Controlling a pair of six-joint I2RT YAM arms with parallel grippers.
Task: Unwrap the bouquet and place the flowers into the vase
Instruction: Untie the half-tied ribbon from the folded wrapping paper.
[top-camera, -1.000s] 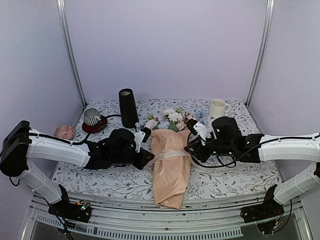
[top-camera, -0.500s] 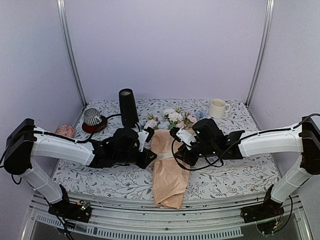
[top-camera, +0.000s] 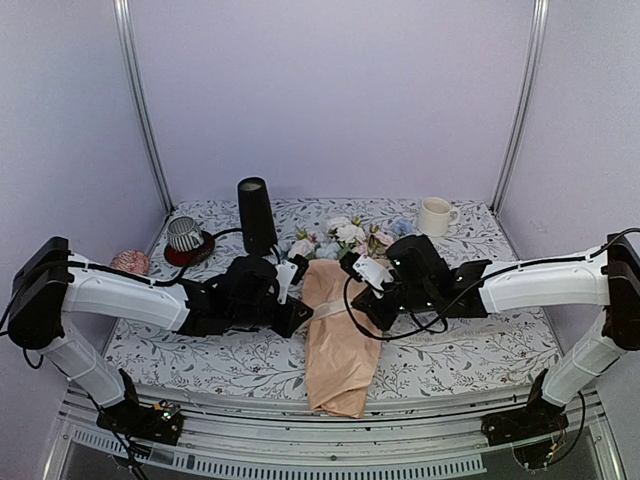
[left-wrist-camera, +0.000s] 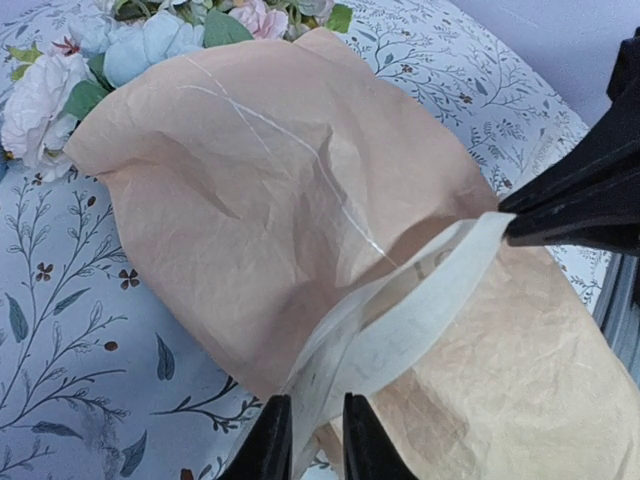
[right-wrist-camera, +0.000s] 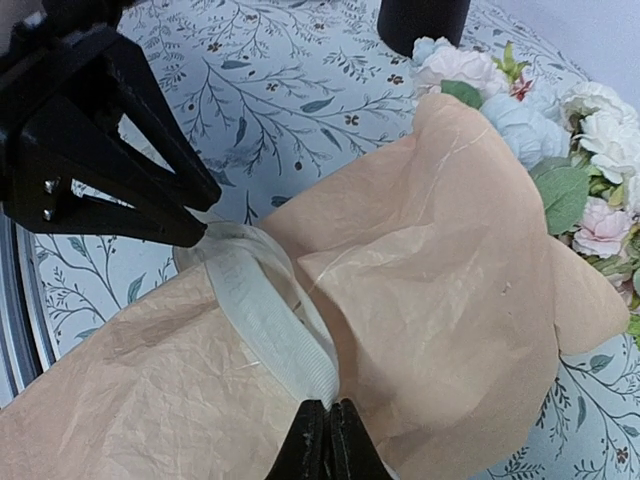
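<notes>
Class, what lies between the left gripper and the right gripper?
The bouquet in its peach paper, its cream ribbon running from the left gripper to the right gripper. The overhead view shows it.

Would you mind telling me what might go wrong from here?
The right hand pinches the ribbon, while the left hand's fingers are part open at it; pulling may tighten it or drag the bouquet instead of untying. The right hand may have caught paper too, which could tear. A dragged bouquet could topple the vase.
</notes>
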